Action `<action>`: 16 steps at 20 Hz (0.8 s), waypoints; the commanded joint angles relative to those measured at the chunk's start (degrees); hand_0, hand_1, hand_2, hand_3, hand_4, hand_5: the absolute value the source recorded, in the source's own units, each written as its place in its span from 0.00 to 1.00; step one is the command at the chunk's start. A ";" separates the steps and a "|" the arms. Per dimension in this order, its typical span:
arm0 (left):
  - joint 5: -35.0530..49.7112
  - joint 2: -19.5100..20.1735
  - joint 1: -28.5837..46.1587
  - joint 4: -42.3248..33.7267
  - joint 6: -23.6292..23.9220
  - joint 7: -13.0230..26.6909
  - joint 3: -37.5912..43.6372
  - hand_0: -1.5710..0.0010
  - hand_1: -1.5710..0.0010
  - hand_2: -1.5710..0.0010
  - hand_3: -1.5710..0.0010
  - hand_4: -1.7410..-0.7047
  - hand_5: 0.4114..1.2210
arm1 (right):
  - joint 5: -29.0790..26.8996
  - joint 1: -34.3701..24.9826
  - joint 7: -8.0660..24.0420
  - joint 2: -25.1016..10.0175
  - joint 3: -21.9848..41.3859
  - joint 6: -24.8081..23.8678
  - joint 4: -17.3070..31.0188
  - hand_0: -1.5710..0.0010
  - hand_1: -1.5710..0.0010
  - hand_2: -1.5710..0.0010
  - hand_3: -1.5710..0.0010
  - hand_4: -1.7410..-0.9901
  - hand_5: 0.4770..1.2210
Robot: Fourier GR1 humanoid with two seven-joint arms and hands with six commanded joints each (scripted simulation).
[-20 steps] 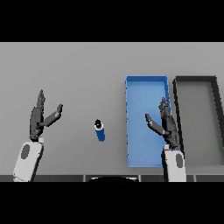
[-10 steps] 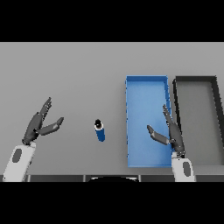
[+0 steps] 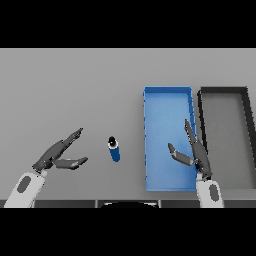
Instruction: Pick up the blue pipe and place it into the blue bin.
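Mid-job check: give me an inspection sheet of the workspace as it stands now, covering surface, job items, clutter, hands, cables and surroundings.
Surface: grey table, flat and plain.
Job's things: blue pipe lies on the table, left of the blue bin, apart from it and untouched; nothing lies in the bin.
Clutter: dark bin to the right of the blue one, nothing in it.
Hands: left hand open, over the table left of the pipe, not touching it; right hand open, over the blue bin's near right part.
Cables: nothing seen.
Surroundings: nothing seen.
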 commanded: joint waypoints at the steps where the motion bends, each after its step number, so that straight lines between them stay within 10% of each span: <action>1: -1.00 -0.95 0.10 -0.59 0.03 0.21 -1.41 1.00 1.00 1.00 1.00 0.53 0.14 | -0.18 0.65 -0.99 -0.05 0.08 0.40 -0.03 1.00 1.00 1.00 1.00 0.63 0.21; 16: -11.22 -17.64 -7.50 9.22 4.62 0.23 -10.25 1.00 1.00 1.00 1.00 0.50 0.11 | -0.43 0.53 0.95 0.14 -0.30 0.13 -0.67 1.00 1.00 1.00 1.00 0.56 0.24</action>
